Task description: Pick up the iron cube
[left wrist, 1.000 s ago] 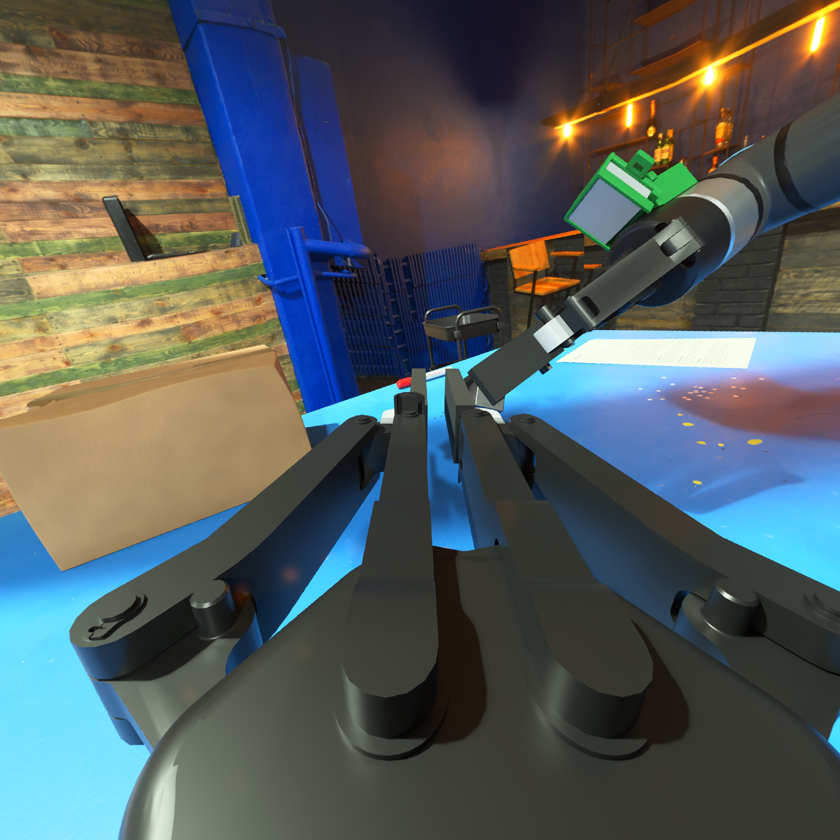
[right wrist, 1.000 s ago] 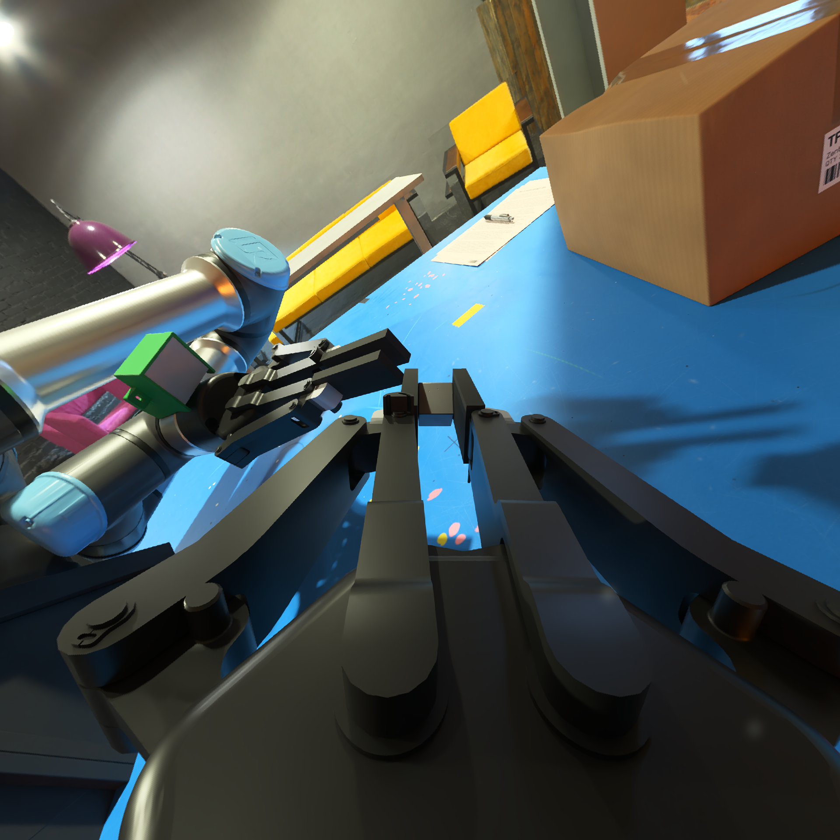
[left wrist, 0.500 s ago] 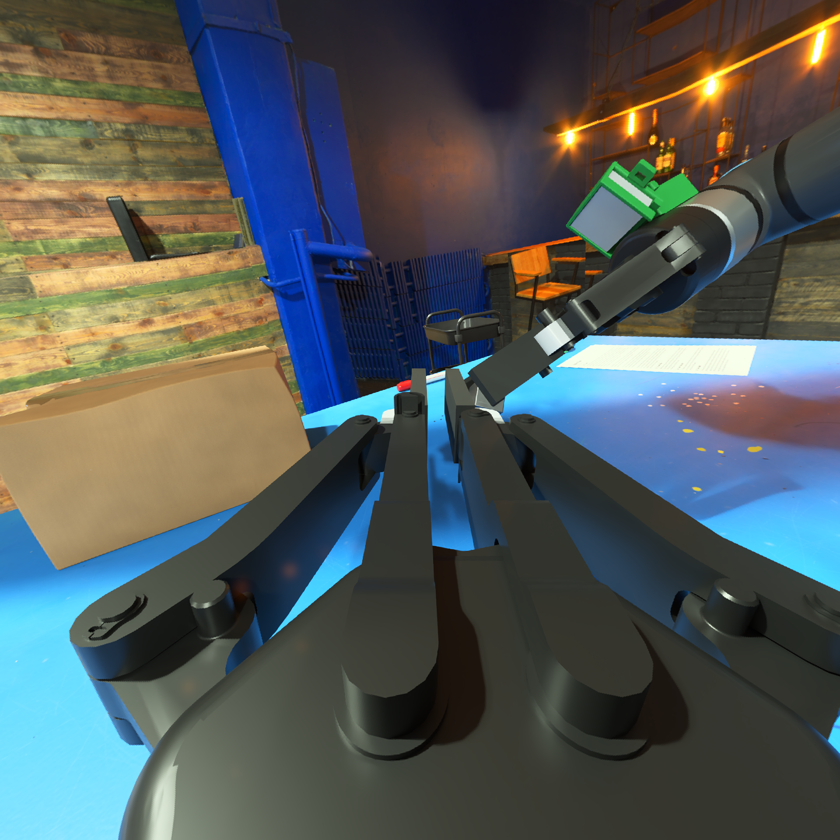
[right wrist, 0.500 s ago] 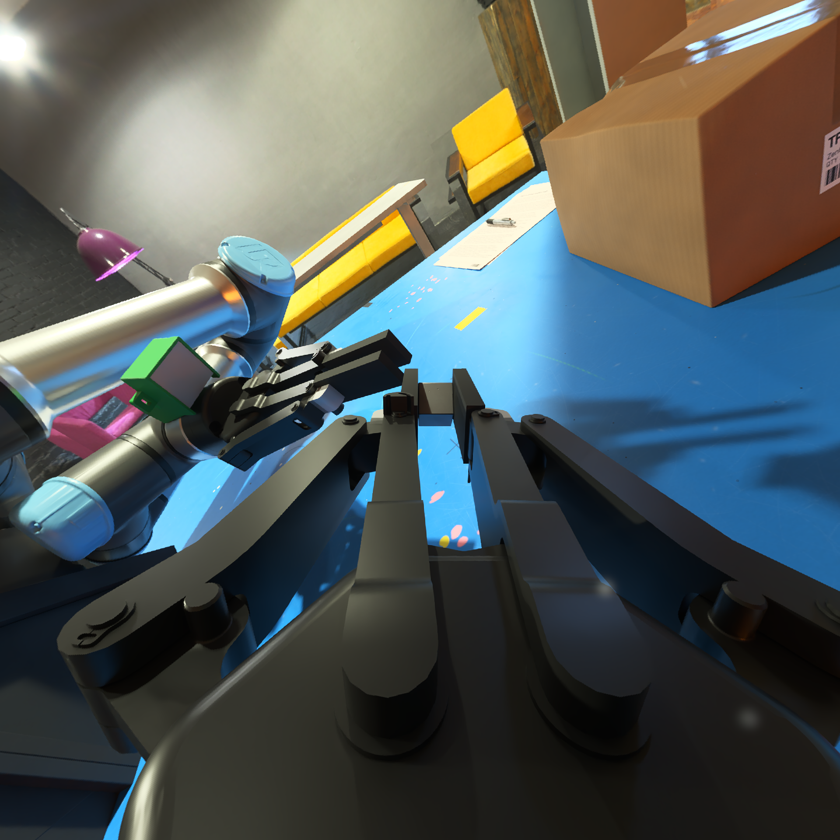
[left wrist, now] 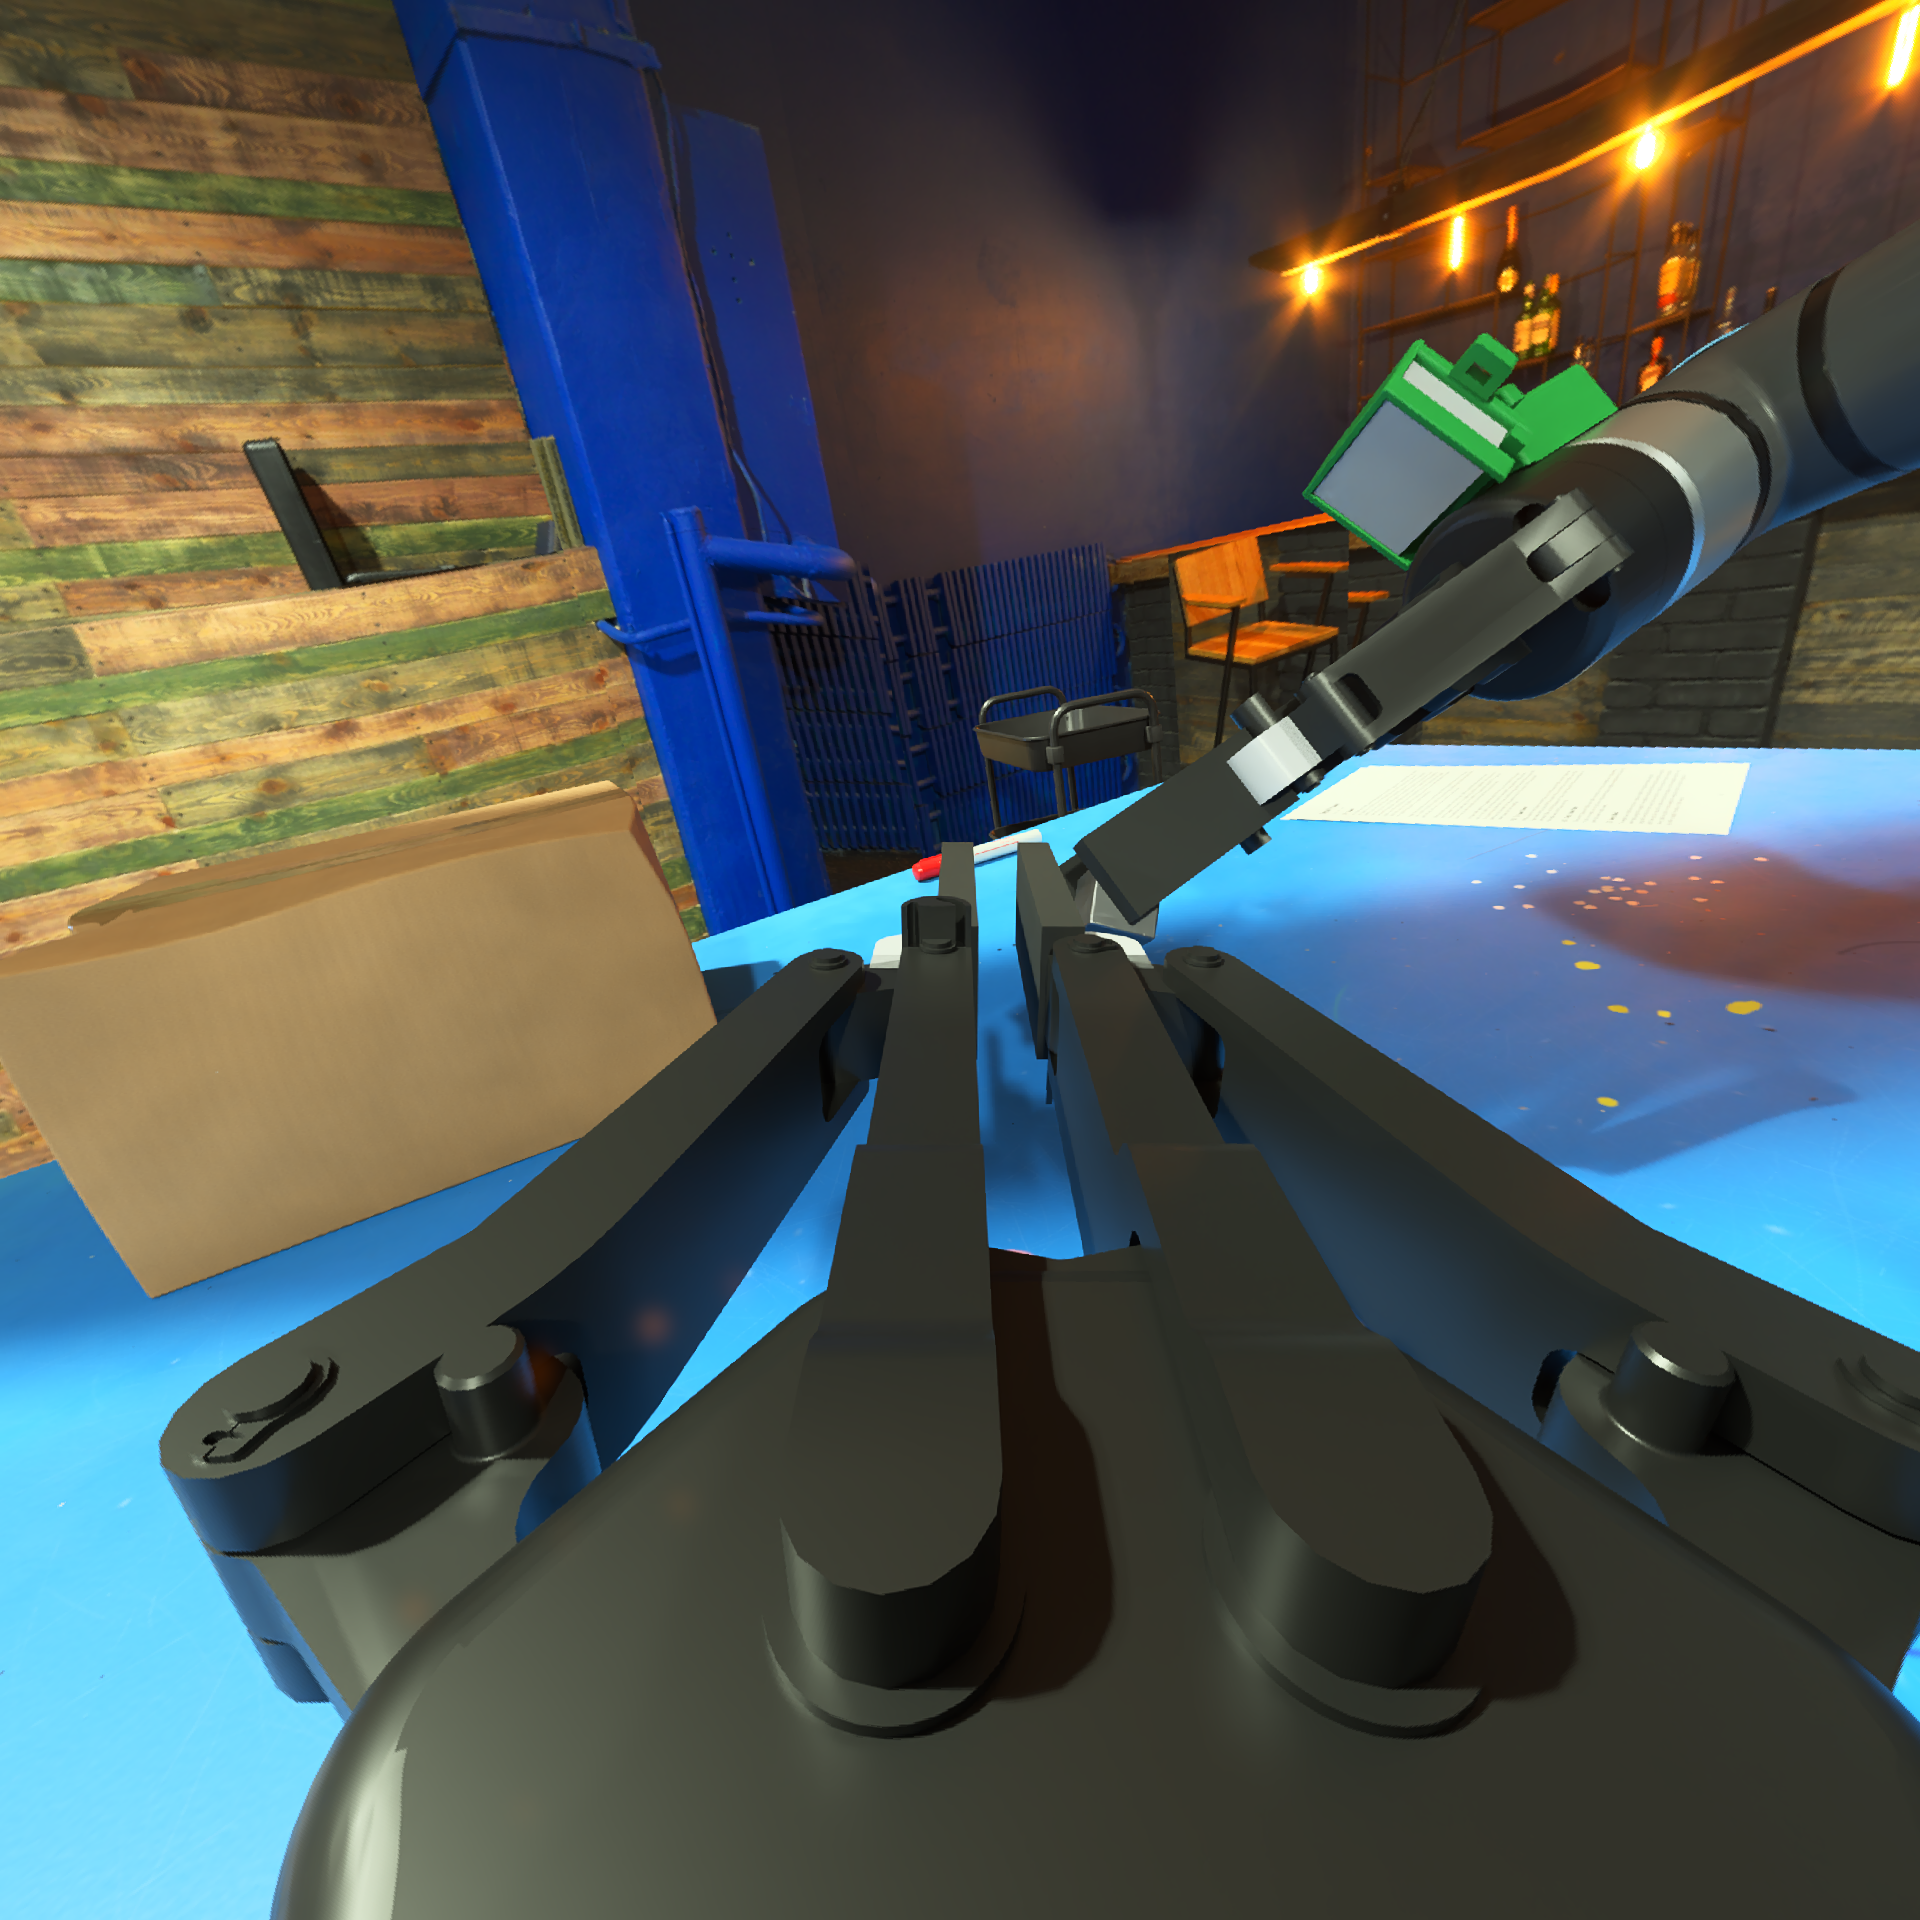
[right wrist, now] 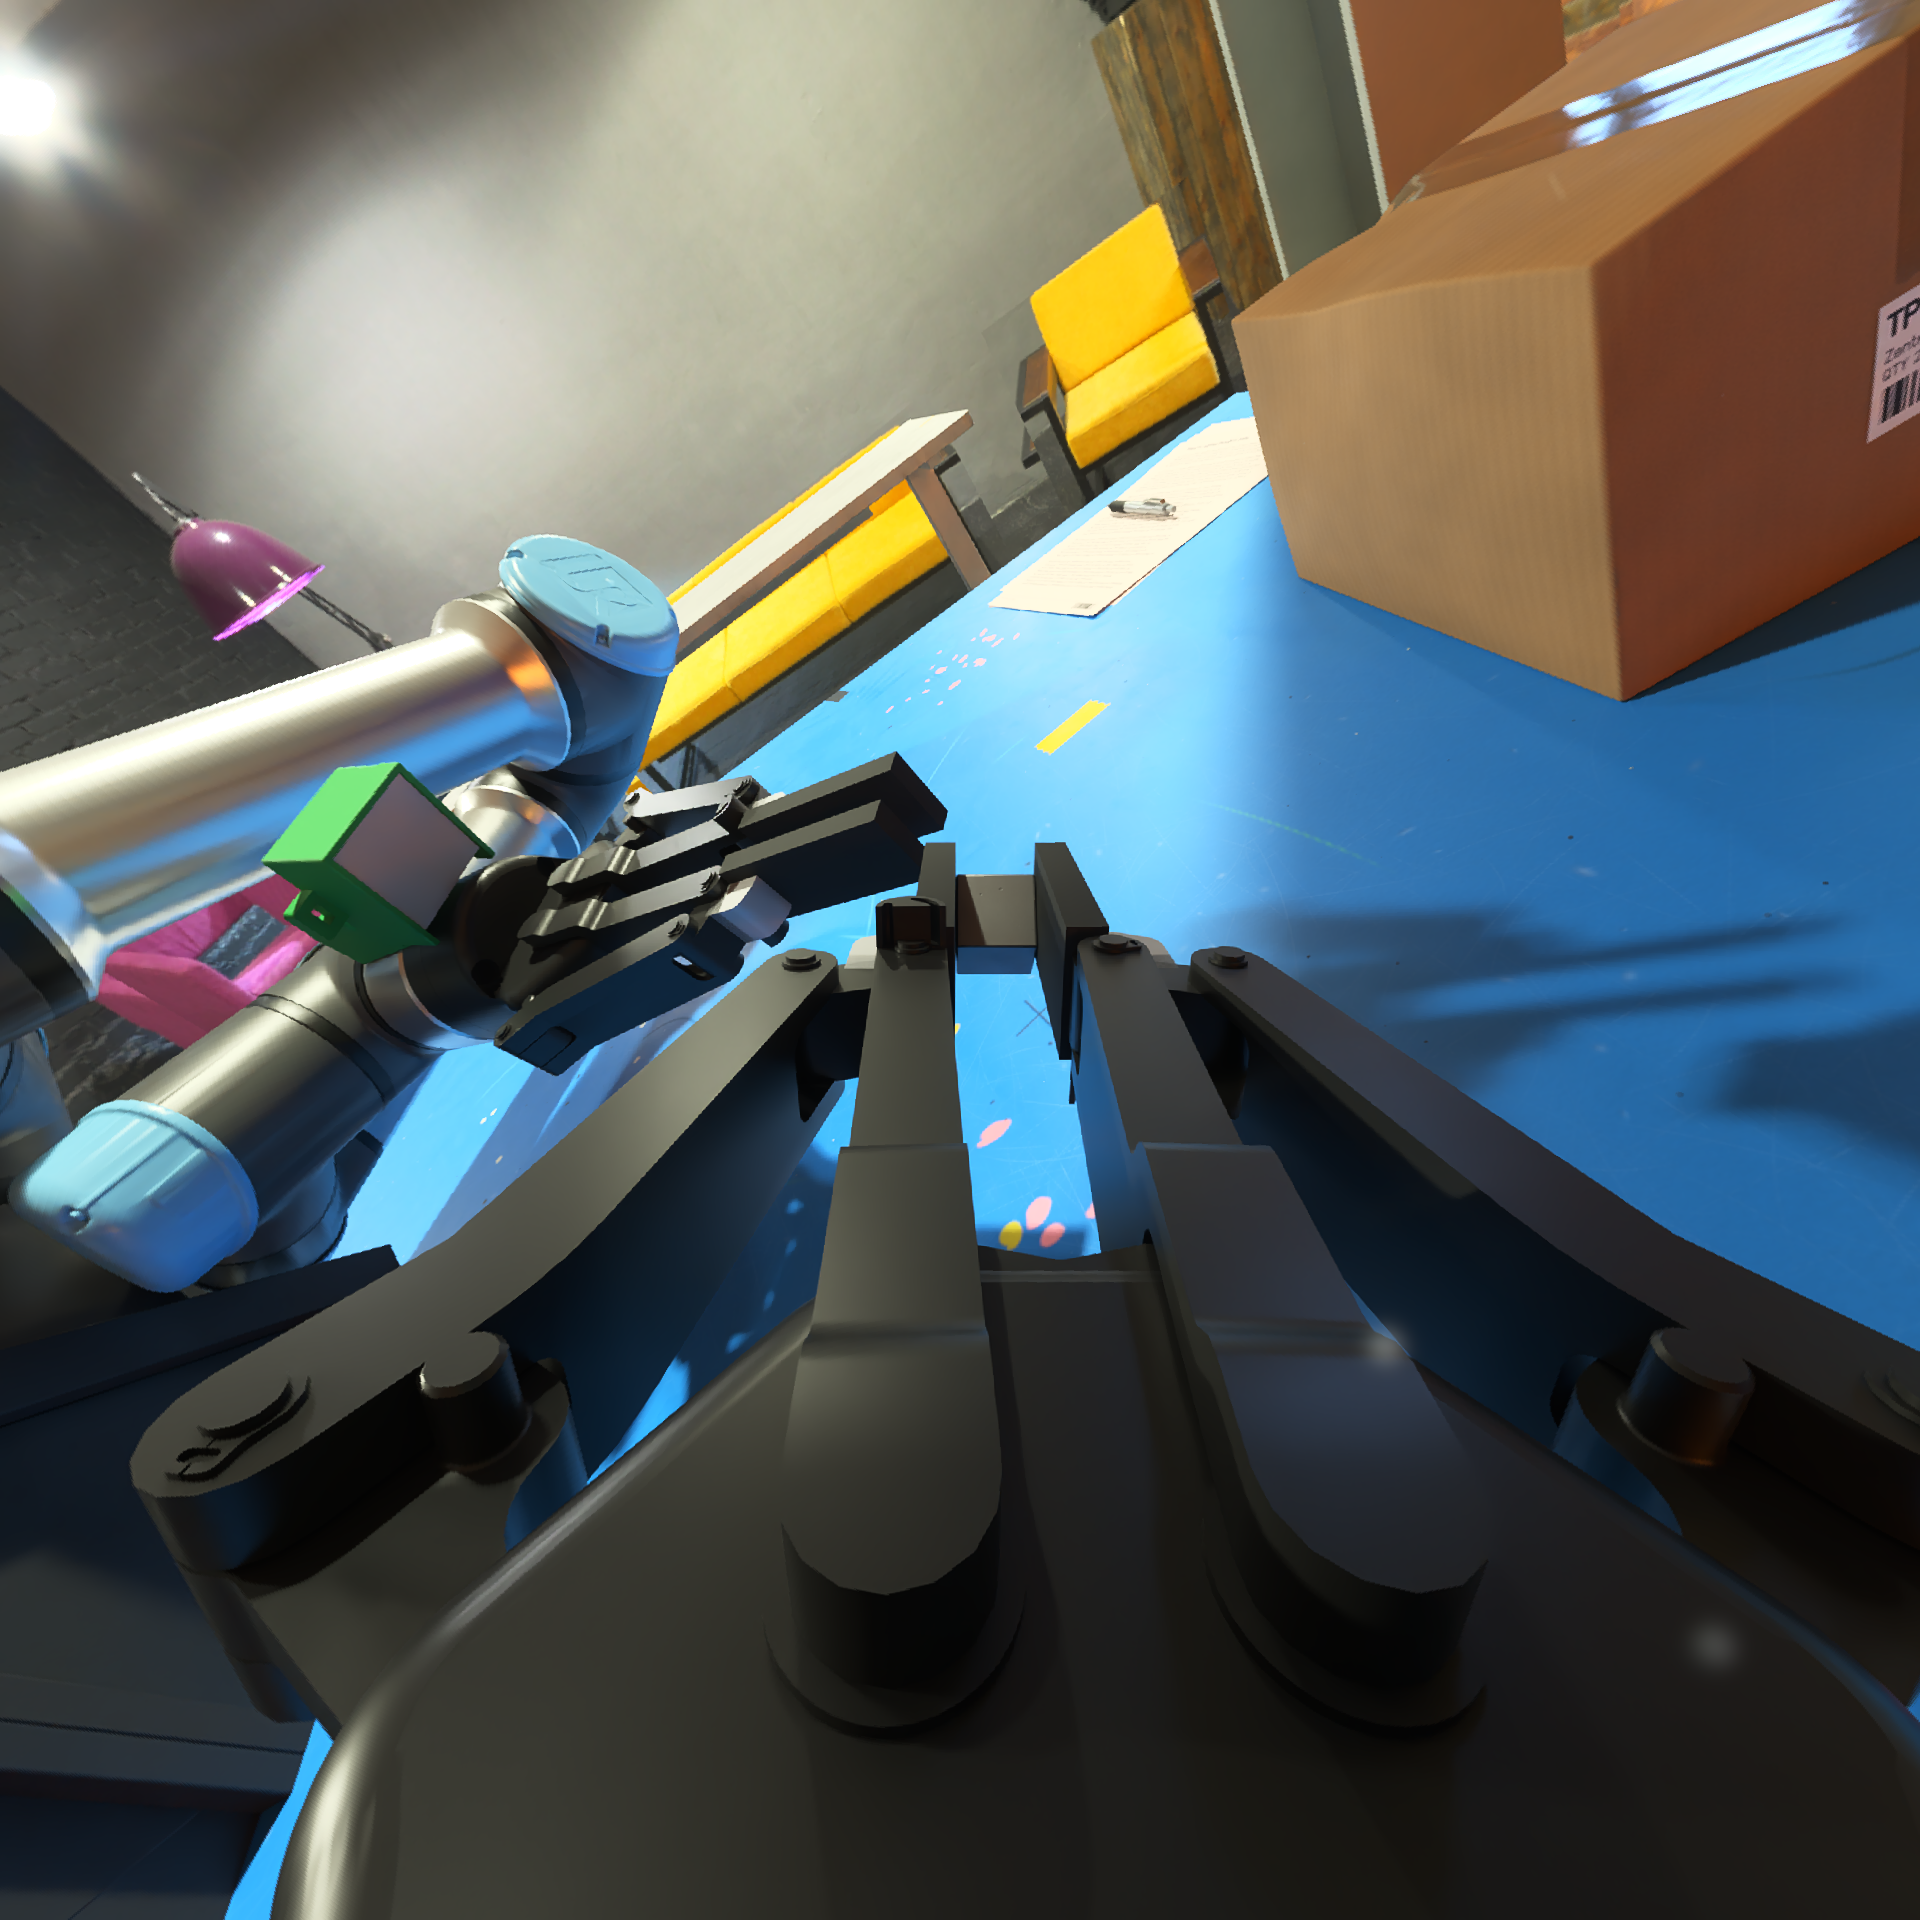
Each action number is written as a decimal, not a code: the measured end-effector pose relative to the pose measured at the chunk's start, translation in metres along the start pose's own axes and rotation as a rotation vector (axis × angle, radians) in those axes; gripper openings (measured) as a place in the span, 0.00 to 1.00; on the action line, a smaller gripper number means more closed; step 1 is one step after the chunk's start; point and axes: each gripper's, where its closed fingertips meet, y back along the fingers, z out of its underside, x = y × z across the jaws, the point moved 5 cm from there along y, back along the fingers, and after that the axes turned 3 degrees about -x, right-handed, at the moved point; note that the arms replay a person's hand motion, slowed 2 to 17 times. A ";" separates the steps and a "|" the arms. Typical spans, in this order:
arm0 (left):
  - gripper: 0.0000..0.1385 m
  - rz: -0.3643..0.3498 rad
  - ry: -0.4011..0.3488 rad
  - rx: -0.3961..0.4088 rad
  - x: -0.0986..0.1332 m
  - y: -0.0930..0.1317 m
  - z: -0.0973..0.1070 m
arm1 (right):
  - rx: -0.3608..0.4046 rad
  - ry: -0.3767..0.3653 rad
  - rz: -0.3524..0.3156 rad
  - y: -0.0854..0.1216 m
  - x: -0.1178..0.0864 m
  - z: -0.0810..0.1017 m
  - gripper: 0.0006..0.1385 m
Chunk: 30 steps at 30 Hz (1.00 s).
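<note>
The iron cube [right wrist: 995, 912] is a small dark block clamped between the fingertips of my right gripper [right wrist: 995, 904], a little above the blue table [right wrist: 1403, 883]. In the left wrist view the right gripper [left wrist: 1117, 896] comes down from the upper right, and a sliver of the cube [left wrist: 1127, 920] shows at its tips. My left gripper [left wrist: 997, 894] is shut with only a thin gap and nothing in it. Its tips sit just left of the right gripper's tips. The left gripper also shows in the right wrist view [right wrist: 831, 821], left of the cube.
A large cardboard box [left wrist: 343, 1018] stands on the left of the table and also shows in the right wrist view [right wrist: 1610, 395]. A paper sheet [left wrist: 1527, 795] lies far right. A red and white marker [left wrist: 977, 854] lies beyond the fingertips. A pen [right wrist: 1143, 507] rests on a second sheet.
Both views have shifted only slightly. The right gripper keeps its hold on the cube and the left gripper stays shut beside it.
</note>
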 end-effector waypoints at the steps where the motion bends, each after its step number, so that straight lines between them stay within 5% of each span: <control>1: 0.08 0.000 -0.001 0.001 0.000 0.000 0.000 | 0.002 0.003 0.000 0.000 0.000 0.000 0.14; 30: 0.08 -0.007 0.016 0.048 0.001 0.001 0.000 | 0.017 0.020 -0.005 0.001 -0.004 -0.002 0.14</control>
